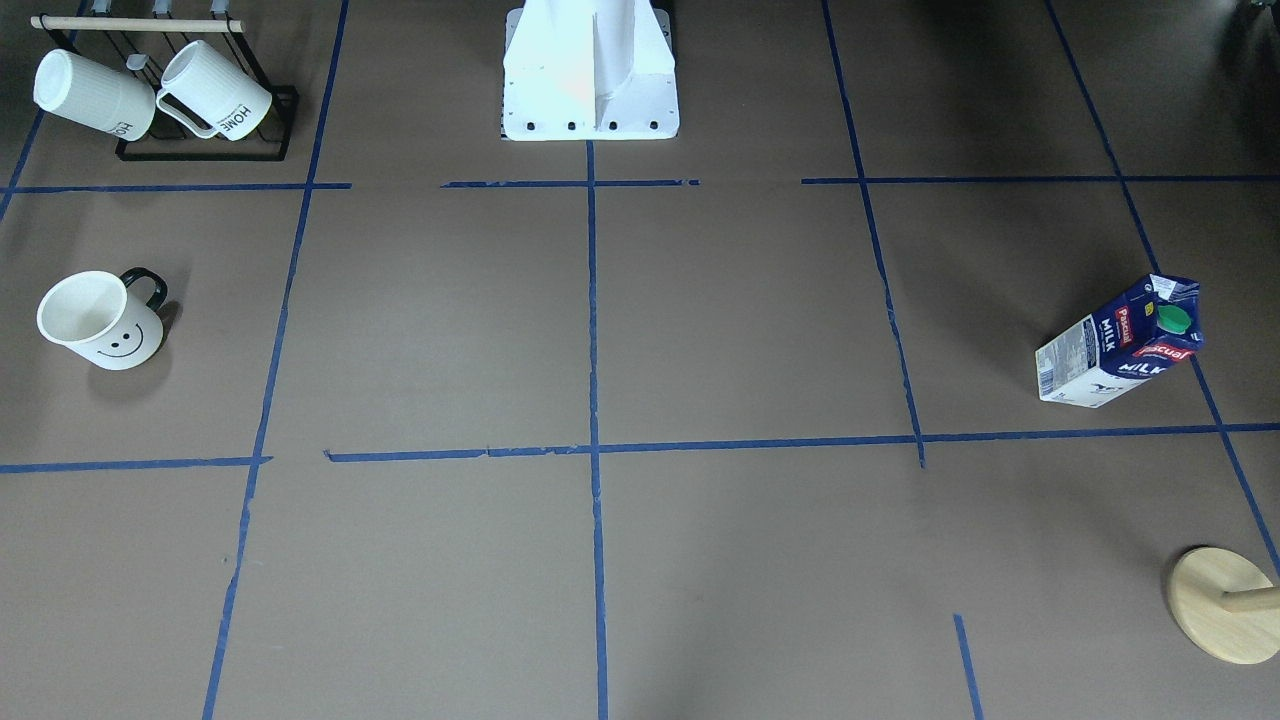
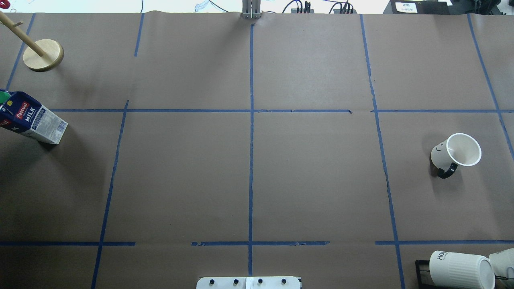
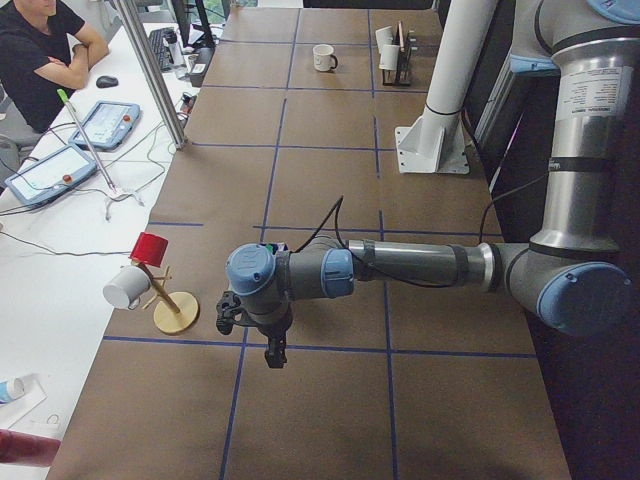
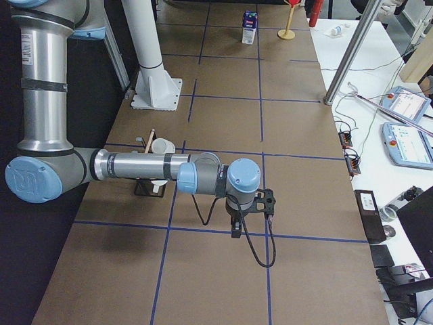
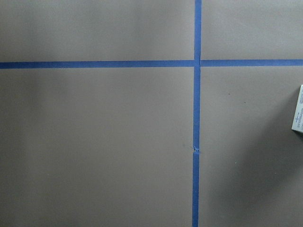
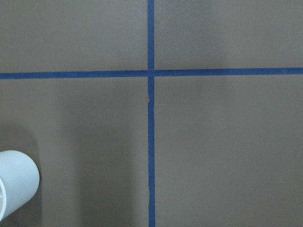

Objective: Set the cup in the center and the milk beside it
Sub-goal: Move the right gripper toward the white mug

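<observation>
The cup (image 2: 455, 154) stood upright far out on the robot's right, well apart from the center (image 2: 251, 176), its black handle turned toward the robot's side and its smiley face toward the far side. The milk (image 2: 34, 118) stood upright at the table's left edge, equally far from the center, with its green cap at the top. No tape line touched either one.

The left gripper (image 3: 272, 350) hung over the table near the milk's end, pointing down. It showed only in the left side view, so whether its jaws were parted could not be told. The right gripper (image 4: 235, 230) hung the same way over the right end, and its state could not be told either.

Near the robot on the right, two ribbed HOME mugs (image 1: 95, 95) hung on a black rack (image 1: 205, 152). A round wooden stand (image 2: 43, 55) sat beyond the milk on the far left. A white sliver at the left wrist view's edge was probably the carton.
</observation>
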{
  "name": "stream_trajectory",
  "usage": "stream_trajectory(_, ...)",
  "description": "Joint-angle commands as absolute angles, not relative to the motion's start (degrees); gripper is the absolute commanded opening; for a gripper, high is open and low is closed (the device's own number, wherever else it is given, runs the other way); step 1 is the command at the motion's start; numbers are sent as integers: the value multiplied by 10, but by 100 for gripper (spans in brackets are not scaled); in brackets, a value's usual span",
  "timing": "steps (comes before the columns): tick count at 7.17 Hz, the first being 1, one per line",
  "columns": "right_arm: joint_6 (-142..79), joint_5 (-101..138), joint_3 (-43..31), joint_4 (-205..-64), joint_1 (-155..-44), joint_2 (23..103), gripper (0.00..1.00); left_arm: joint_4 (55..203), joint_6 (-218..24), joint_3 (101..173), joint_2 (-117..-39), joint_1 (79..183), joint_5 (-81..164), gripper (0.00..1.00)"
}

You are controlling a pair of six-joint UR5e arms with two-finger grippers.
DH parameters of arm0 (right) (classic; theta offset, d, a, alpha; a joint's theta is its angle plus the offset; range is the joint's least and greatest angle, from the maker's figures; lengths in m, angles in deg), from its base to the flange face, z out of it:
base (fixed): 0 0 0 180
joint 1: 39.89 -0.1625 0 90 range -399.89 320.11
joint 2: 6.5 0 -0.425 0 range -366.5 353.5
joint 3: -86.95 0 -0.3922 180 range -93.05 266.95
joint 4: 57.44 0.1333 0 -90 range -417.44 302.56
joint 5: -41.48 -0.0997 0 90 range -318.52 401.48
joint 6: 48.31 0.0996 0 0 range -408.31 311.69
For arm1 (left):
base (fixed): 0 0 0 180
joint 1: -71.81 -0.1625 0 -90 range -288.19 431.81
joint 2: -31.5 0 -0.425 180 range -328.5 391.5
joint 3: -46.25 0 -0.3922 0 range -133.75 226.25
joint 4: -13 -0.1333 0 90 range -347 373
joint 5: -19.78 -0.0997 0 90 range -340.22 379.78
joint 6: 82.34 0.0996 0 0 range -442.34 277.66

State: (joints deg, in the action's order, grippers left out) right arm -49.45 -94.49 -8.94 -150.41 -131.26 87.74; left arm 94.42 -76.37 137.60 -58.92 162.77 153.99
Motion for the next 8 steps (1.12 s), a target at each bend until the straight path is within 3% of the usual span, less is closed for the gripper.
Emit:
stream_trajectory(1,-495,-943,-90,-1502,-1313,877,100,945,-763,1377,-589,1628,1540,100)
stream_trajectory(8,-496,-942,-98,-1499,-1313,874,100,946,-764,1385,-591,1628,1540,100)
